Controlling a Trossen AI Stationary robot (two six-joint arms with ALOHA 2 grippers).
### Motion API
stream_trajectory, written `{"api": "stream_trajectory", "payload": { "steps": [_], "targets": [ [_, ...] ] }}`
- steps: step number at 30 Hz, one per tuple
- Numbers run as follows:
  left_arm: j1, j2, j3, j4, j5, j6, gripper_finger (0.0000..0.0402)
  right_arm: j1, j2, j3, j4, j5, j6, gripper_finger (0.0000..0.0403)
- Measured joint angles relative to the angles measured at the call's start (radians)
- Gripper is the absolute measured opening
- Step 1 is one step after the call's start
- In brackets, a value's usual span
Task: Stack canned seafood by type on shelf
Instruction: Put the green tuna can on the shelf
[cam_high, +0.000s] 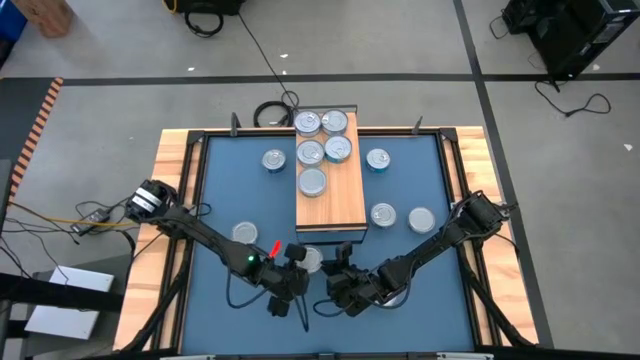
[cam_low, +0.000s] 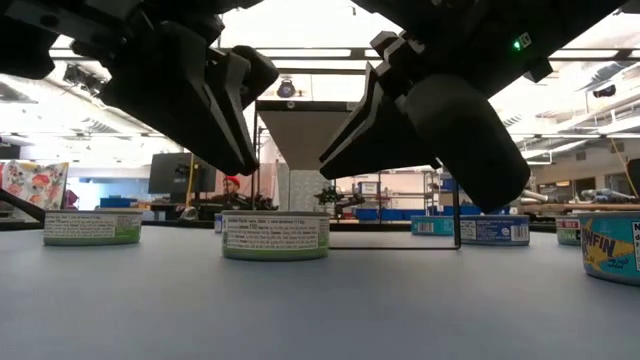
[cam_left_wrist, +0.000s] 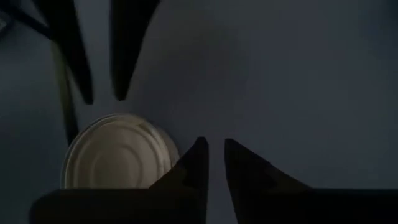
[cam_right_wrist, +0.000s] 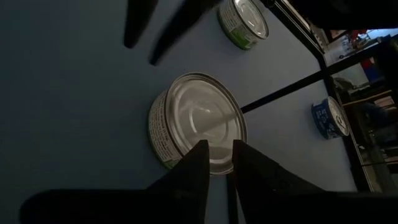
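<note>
Fingers: left gripper (cam_high: 300, 262) and right gripper (cam_high: 335, 268) both show only a narrow gap, empty, flanking one green-labelled tin (cam_high: 312, 259) on the worktop (cam_high: 225, 190) just in front of the shelf (cam_high: 345, 205). Shelf holds five tins (cam_high: 324, 148), grouped at its far end. Remaining: six loose tins on the mat. Labels on shelved tins unreadable from above, so sorting by type cannot be confirmed.

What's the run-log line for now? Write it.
left end effector: slightly open, empty | right end effector: slightly open, empty | tin: between them, off shelf
</note>
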Motion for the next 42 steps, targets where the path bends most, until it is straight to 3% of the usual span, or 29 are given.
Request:
{"api": "stream_trajectory", "payload": {
  "steps": [12,18,25,33,42],
  "targets": [
    [0.02,-0.001,0.0,0.007,0.08,0.055,0.0004,0.0,0.0,0.0,-0.001,-0.001,0.001,0.0081],
    [0.025,-0.002,-0.053,0.149,0.136,0.077,0.0002,0.0,0.0,0.0,-0.001,-0.001,0.001,0.0079],
    [0.029,-0.039,-0.148,0.278,0.144,0.069,0.0001,0.0,0.0,0.0,-0.004,-0.006,0.001,0.0078],
    [0.05,-0.167,-0.24,0.297,0.117,0.063,0.0004,0.0,0.0,0.0,-0.006,-0.01,0.019,0.0079],
    [0.047,-0.135,-0.257,0.284,0.089,0.187,0.0046,-0.002,0.0,0.0,-0.006,-0.054,0.024,0.008]
  ]
}}
